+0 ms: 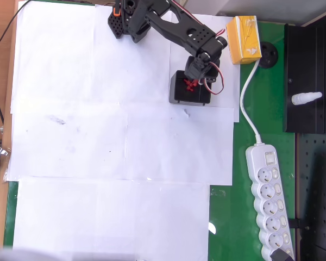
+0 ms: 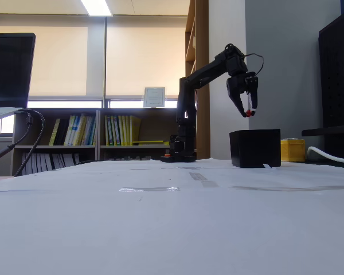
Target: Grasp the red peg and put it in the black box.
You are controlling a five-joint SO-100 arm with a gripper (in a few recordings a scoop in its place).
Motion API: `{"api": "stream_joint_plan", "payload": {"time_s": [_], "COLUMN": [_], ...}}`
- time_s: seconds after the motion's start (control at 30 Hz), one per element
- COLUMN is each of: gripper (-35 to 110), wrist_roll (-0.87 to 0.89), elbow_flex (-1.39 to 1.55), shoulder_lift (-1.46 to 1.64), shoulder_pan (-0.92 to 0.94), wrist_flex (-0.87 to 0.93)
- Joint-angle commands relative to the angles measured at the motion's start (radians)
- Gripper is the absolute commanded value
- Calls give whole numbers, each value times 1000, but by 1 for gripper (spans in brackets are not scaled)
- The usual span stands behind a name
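Note:
In the fixed view my gripper (image 2: 247,114) hangs a short way above the black box (image 2: 255,148), fingers pointing down. A tiny red peg (image 2: 249,113) sits pinched at the fingertips. The box stands on the white paper, square and dark. From overhead, the gripper (image 1: 194,80) is over the black box (image 1: 177,93), covering much of its opening. Some red (image 1: 191,84) shows under the fingers there; I cannot tell the held peg from anything lying inside the box.
A yellow carton (image 1: 244,39) stands just right of the arm, behind the box. A white power strip (image 1: 269,201) and its cable (image 1: 245,103) lie on the green mat at right. A big black pegboard panel (image 1: 315,81) fills the right edge.

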Motion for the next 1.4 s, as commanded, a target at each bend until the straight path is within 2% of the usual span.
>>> {"api": "stream_joint_plan", "payload": {"time_s": [0.0,0.07,0.17,0.23,0.53,0.6,0.67,0.7,0.8,0.97,1.07,1.23,1.37], "gripper": [7,8,33,39,40,38,19,3,0,0,0,0,0], "wrist_roll": [-21,-32,-51,-46,-29,-37,-71,-83,-114,-291,-426,-663,-811], "elbow_flex": [-3,-18,-49,-54,-49,-49,-52,-52,-66,-149,-314,-856,-1250], "shoulder_lift": [-67,-67,-67,-67,-89,-100,-117,-129,-184,-348,-499,-815,-1025], "shoulder_pan": [-14,-11,2,9,28,32,35,40,83,199,296,474,578], "wrist_flex": [-34,-40,-51,-51,-52,-51,-49,-48,-52,-78,-195,-669,-884]}}
